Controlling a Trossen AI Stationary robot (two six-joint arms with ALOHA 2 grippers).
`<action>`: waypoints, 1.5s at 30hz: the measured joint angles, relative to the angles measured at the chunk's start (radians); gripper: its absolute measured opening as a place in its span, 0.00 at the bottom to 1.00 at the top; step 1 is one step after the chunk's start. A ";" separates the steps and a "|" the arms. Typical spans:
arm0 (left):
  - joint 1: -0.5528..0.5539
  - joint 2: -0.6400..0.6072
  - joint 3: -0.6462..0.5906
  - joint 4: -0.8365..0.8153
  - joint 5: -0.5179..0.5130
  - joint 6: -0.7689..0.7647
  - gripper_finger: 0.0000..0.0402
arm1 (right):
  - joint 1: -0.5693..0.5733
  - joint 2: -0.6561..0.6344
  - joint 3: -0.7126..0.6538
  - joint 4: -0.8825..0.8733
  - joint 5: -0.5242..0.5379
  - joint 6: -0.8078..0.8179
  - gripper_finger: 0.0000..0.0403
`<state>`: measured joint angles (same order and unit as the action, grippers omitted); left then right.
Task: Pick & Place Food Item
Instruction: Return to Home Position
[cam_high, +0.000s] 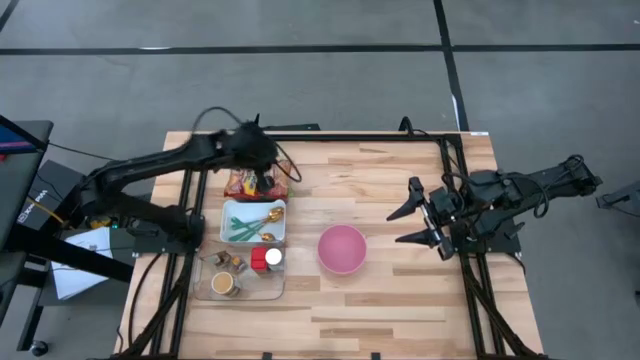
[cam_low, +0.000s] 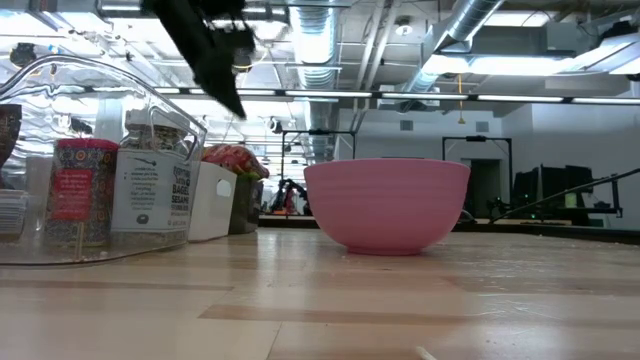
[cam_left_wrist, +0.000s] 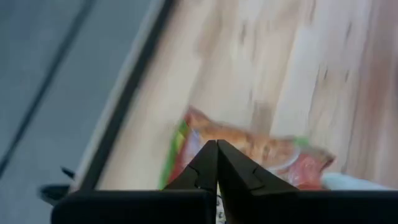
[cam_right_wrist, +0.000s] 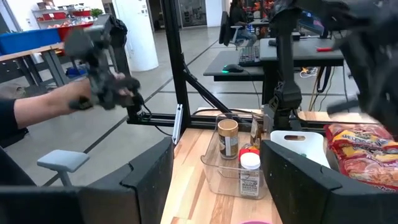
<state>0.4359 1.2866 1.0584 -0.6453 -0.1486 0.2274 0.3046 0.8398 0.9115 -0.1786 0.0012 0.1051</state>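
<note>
The food item is a red and green snack bag (cam_high: 243, 183) resting in a dark bin on the table, just beyond a white tray (cam_high: 232, 208). It also shows in the left wrist view (cam_left_wrist: 261, 149) and in the low view (cam_low: 232, 158). My left gripper (cam_high: 264, 180) (cam_left_wrist: 217, 146) hangs shut over the bag, slanting down, with nothing between its fingers. In the low view its tip (cam_low: 238, 110) stands above the bag. A pink bowl (cam_high: 342, 249) sits on the table's middle. My right gripper (cam_high: 424, 214) (cam_right_wrist: 217, 180) waits open at the right, held level above the table.
The white tray holds green and yellow utensils (cam_high: 250, 222). Nearer the front edge, a clear bin (cam_high: 240, 274) holds spice jars (cam_low: 150, 185). A black frame (cam_high: 360, 137) runs along the table's far edge. A person's arm (cam_right_wrist: 56, 102) holding a device shows beyond the table.
</note>
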 joint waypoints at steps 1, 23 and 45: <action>-0.005 -0.036 0.000 0.009 0.000 -0.001 0.00 | 0.000 0.000 0.000 0.000 0.004 0.000 0.58; -0.396 -0.643 -0.937 1.257 0.230 -0.173 0.00 | 0.009 -0.023 0.000 -0.045 0.161 0.053 0.58; -0.379 -0.913 -1.052 1.076 0.315 -0.119 0.00 | 0.197 -0.331 -0.375 0.253 0.397 0.044 0.58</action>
<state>0.0564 0.3739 0.0063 0.4311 0.1661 0.1080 0.5013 0.5092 0.5361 0.0742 0.3979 0.1487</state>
